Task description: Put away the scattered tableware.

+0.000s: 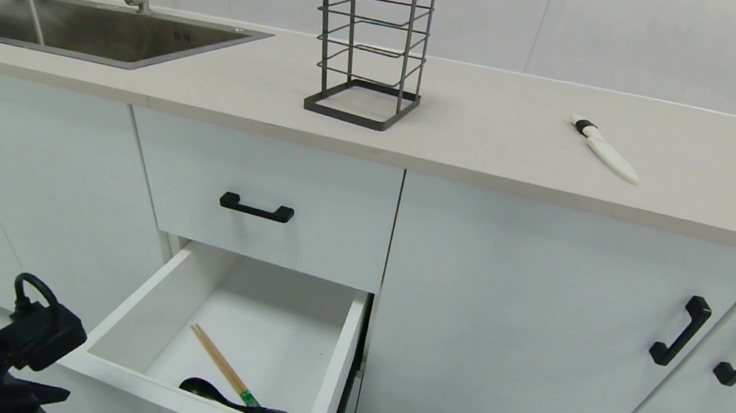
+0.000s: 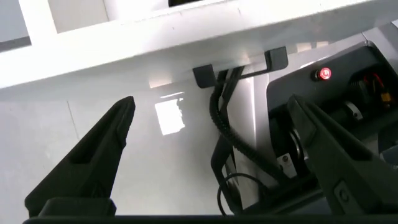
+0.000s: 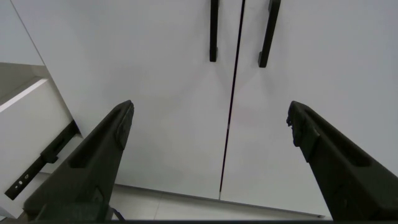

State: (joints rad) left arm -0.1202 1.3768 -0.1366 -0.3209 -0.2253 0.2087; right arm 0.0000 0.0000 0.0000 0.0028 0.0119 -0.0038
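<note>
Nearest you, both grippers sit low in front of the cabinets. Your left gripper [image 2: 211, 106] has its jaws wide apart with nothing between them, down by the front-left corner of the open drawer [image 1: 334, 373]. Your right gripper [image 3: 210, 111] is just as wide apart and empty, facing the doors [image 3: 155, 93] beside the drawer.

Inside the drawer, the chopsticks [image 1: 222, 363] lie slantwise with their green ends across the black spoon [image 1: 210, 392], both near the front wall, so I'd call that part done.

Further back, up on the bench [image 1: 483, 143], the white knife [image 1: 605, 150] lies flat on the right side, well apart from the wire rack [image 1: 373, 35] in the middle and the sink [image 1: 91, 29] off to the left. It's the one piece of tableware out in the open.

So my read is your left gripper is moving to the open drawer's front, with pushing the drawer shut next. Bring the left gripper up against the drawer's front, then push it in until the drawer is closed
</note>
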